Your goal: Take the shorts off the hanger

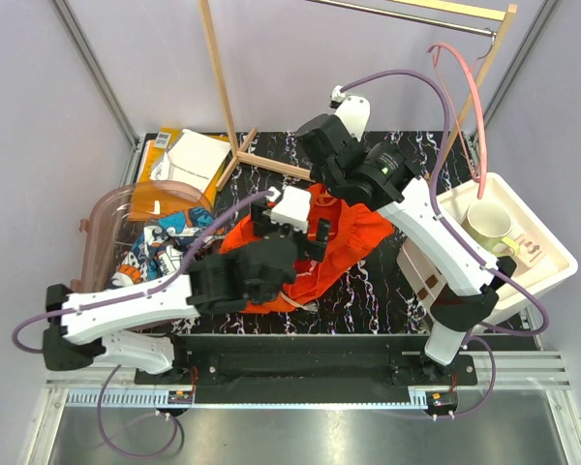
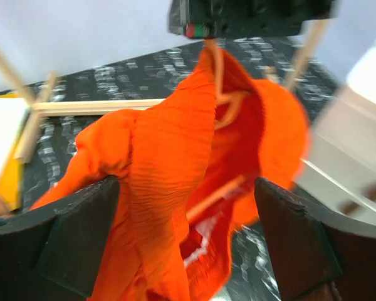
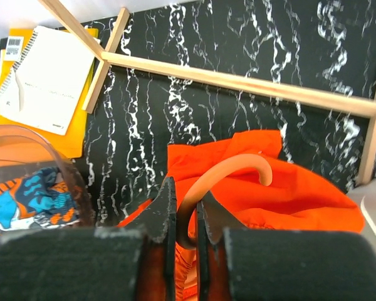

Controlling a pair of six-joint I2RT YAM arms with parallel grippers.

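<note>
1. The right gripper is clamped on the hook of the hanger, holding it above the table.
2. The orange shorts hang from the hanger. Their lower folds seem to rest on the table, though the view is blurred.
3. The left gripper is spread wide, with a finger on either side of the orange cloth and no pinch on it.
4. The patterned shorts lie in the clear bin at the left.

We count 1 pair of bright orange crinkled cloth shorts draped on 1 thin peach hanger, between our left gripper's 2 dark fingers, set wide apart. Above, the black right gripper meets the hanger's top. Behind: black white-veined tabletop, pale wooden bar, white bin.
</note>
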